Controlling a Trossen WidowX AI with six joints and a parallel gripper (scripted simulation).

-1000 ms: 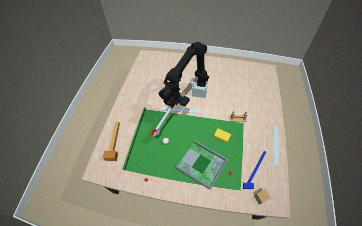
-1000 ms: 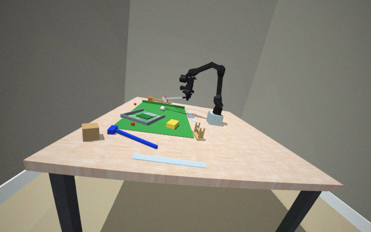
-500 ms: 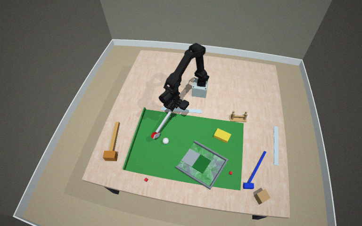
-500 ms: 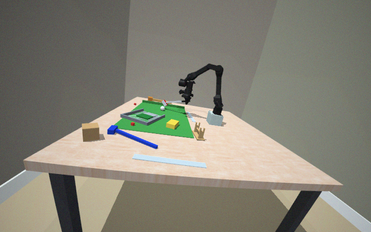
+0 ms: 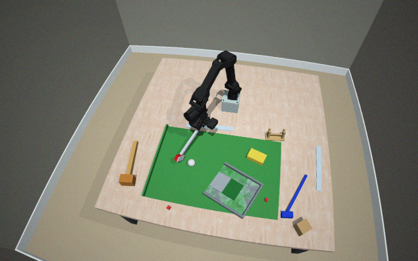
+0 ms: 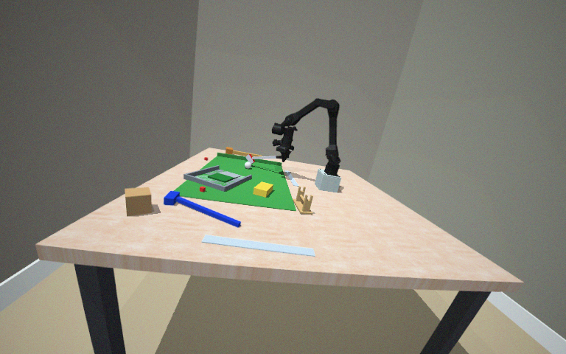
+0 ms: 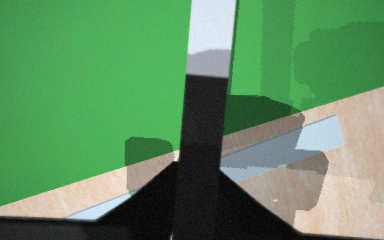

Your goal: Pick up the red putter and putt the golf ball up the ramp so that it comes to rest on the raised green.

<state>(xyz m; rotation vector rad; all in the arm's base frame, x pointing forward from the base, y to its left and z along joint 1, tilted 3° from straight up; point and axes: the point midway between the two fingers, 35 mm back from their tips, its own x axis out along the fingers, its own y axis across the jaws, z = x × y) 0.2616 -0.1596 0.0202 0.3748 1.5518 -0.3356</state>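
Note:
My gripper point(image 5: 198, 128) point(image 6: 284, 158) is shut on the black grip of the red putter, above the mat's back edge. The putter's pale shaft point(image 5: 188, 142) point(image 6: 265, 157) point(image 7: 211, 30) reaches out from the fingers, and its red head point(image 5: 177, 157) with a grey face is beside the golf ball, on the side away from the ramp. The white golf ball point(image 5: 191, 162) point(image 6: 247, 165) lies on the green mat point(image 5: 166, 181) point(image 6: 271, 202), with a small gap to the head. The grey ramp point(image 5: 219, 180) leads up to the dark green raised green point(image 5: 233, 188) point(image 6: 223, 177), walled on three sides.
A yellow block point(image 5: 256, 156) point(image 6: 263, 189) lies on the mat near the ramp. A wooden stand point(image 5: 275, 135) point(image 6: 304, 200), a blue mallet point(image 5: 296, 193), an orange mallet point(image 5: 131, 160), a tan cube point(image 5: 302, 227), pale strips and small red cubes are around.

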